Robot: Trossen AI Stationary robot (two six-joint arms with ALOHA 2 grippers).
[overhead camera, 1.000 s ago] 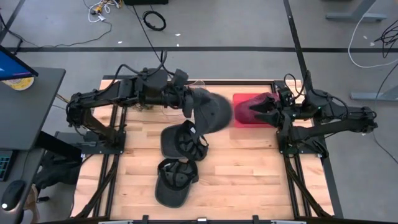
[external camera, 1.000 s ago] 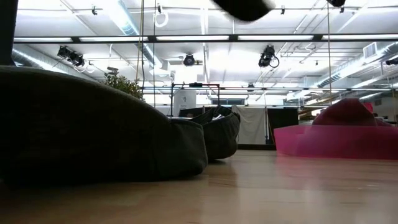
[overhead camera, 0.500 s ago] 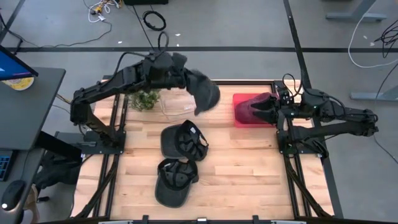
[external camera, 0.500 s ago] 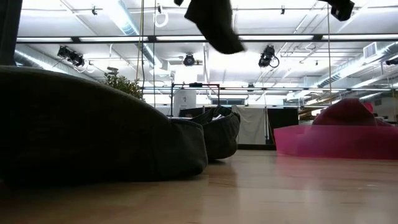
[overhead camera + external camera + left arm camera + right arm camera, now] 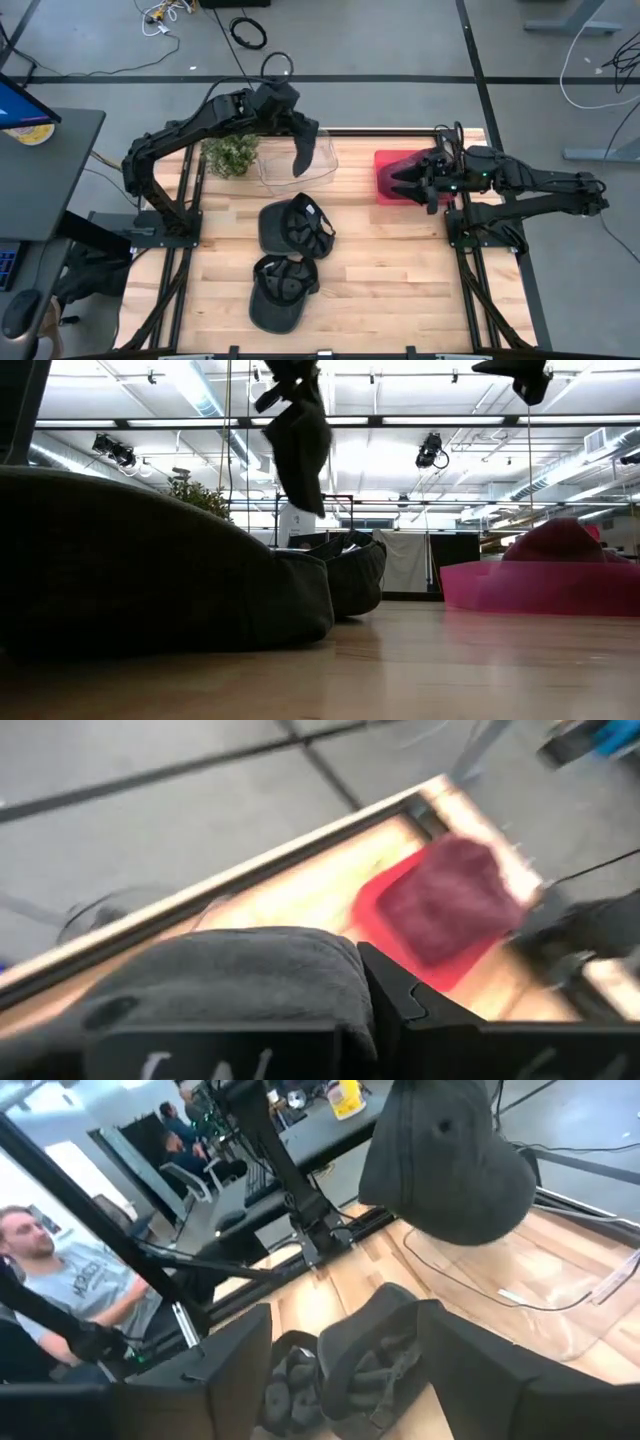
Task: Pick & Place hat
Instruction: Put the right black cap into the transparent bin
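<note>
Above the worktop's [image 5: 400,270] far left, the left gripper [image 5: 290,118] grips a dangling grey cap [image 5: 304,146]; the right gripper [image 5: 402,182] hovers open over a red hat [image 5: 388,165].

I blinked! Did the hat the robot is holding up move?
Yes. The dark hat in the left gripper moved away from the red tray, now over the clear container.

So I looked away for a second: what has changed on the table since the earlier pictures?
The left hand, shut on the dark grey cap, carried it from near the red tray back over the clear plastic bin, where it hangs. The right hand narrowed its fingers over the maroon cap. Both black caps stayed put.
</note>
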